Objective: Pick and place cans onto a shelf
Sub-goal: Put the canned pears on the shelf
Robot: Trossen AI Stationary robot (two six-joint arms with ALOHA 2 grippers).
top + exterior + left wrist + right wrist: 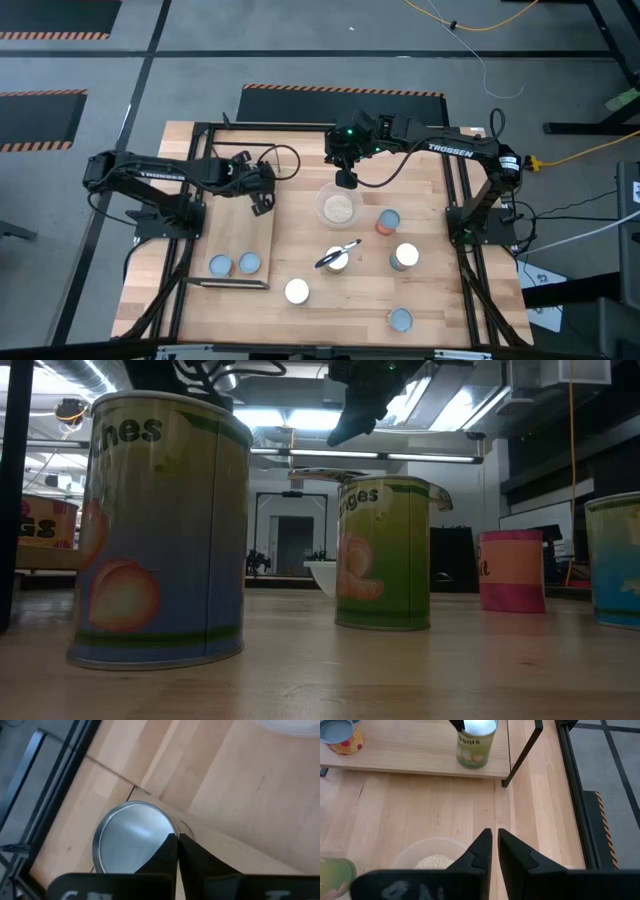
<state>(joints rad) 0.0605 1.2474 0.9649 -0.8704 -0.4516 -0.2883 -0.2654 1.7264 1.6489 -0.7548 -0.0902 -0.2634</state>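
The light-wood shelf board with its thin black wire frame [240, 232] lies on the left part of the big wooden counter [450, 320]. Near its front edge stand two small round cans with blue-grey tops [220, 266] [249, 263], just beside each other. In the left wrist view a round silvery can top [131, 837] shows on the pale wood below the fingers.

The left end effector [262, 203] hangs over the far right part of the shelf, well apart from those two cans. Its fingers [192, 865] are pressed together with nothing between them.

The right end effector [346, 180] hovers over the middle of the counter, just behind a wide clear bowl of pale grains [339, 207]. Its fingers [479, 851] stand almost together, with only a thin slit between them, and they hold nothing. In the right wrist view, a can with a green side and the word "Pears" [476, 742] and a can with a red dotted side [341, 738] stand on the shelf beyond the bowl.

More cans wait on the open counter to the right of the shelf: a can with an orange-red side [388, 221] just right of the bowl, a white-topped can [405, 256], another white-topped can [297, 291] near the front, and a blue-grey one [400, 319] at the front right. A thin silver-and-black utensil [338, 253] lies across the top of a can in the middle [336, 262], so this can is covered. In the low view, two green fruit cans [160, 530] [383, 552] and a pink-orange can [511, 570] stand on the wood.
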